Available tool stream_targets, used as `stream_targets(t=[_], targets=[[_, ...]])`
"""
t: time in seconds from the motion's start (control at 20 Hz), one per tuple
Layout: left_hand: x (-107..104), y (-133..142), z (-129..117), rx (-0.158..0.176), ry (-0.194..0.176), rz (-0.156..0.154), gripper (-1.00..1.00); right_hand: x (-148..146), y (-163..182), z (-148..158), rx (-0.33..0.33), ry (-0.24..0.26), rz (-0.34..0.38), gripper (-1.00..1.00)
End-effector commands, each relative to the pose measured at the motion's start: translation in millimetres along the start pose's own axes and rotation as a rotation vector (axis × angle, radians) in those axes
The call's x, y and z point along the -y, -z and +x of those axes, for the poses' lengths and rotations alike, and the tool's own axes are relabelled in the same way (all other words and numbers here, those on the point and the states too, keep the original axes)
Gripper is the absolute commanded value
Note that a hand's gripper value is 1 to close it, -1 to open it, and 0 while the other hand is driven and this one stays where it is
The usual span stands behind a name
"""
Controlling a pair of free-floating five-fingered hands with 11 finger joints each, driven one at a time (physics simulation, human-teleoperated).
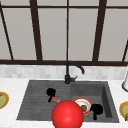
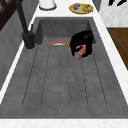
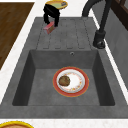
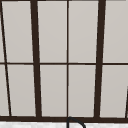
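Front view, left edge: a yellow-rimmed plate point(image 1: 3, 99) sits on the white surface point(image 1: 11, 87), well apart from the sink.

Left hand point(image 1: 51, 92) hangs over the ribbed drainboard point(image 1: 37, 102) of the dark grey sink point(image 1: 107, 100). Its fingers are curled round a small red and pink block point(image 1: 55, 100), possibly a sponge (cannot confirm the material). In the left side view the same hand point(image 2: 81, 42) hangs fingers down, with the block point(image 2: 79, 53) sticking out below them, tilted and close over the drainboard point(image 2: 50, 82); contact with the drainboard cannot be told. The right side view places this hand point(image 3: 51, 12) and the block point(image 3: 49, 28) over the far end of the drainboard point(image 3: 72, 32), near the front rim.

Centre: the black faucet point(image 1: 68, 72) stands at the back rim, spout curving right. A big red ball point(image 1: 67, 114) covers the lower middle of the front view.

Right basin: an orange-rimmed white plate point(image 3: 71, 81) lies flat on the basin floor, with a brown round lump point(image 3: 64, 80) on its front half. In the front view the plate point(image 1: 83, 103) sits just left of the right hand point(image 1: 96, 109).

Right hand hovers over the basin's front right part; whether its fingers are spread or curled I cannot tell.

Far right: another yellow-rimmed plate point(image 1: 124, 110) and a white container point(image 1: 125, 83) stand on the surface.
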Motion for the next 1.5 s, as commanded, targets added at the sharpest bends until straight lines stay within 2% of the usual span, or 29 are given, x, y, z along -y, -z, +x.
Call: stream_targets(t=[0.0, 0.4, 0.75, 0.8, 0.9, 1.2, 1.25, 1.3, 1.45], targets=[[6, -16, 14, -0.044, -0.024, 0.070, 1.00, 0, 0, 0, 0.000, 0.000, 0.000, 0.00], [23, -47, 38, -0.059, -0.008, 0.074, 1.00, 0, 0, 0, 0.000, 0.000, 0.000, 0.00], [36, -74, 59, -0.057, -0.025, 0.075, 1.00, 0, 0, 0, 0.000, 0.000, 0.000, 0.00], [38, -78, 60, -0.065, -0.028, 0.067, 1.00, 0, 0, 0, 0.000, 0.000, 0.000, 0.00], [41, -87, 65, -0.055, -0.043, 0.063, 1.00, 0, 0, 0, 0.000, 0.000, 0.000, 0.00], [51, -115, 77, -0.060, -0.046, 0.042, 1.00, 0, 0, 0, 0.000, 0.000, 0.000, 0.00], [52, -120, 79, -0.060, -0.045, 0.039, 1.00, 0, 0, 0, 0.000, 0.000, 0.000, 0.00], [58, -124, 82, -0.064, -0.023, 0.034, 1.00, 0, 0, 0, 0.000, 0.000, 0.000, 0.00], [71, -140, 92, -0.053, -0.019, 0.024, 1.00, 0, 0, 0, 0.000, 0.000, 0.000, 0.00]])
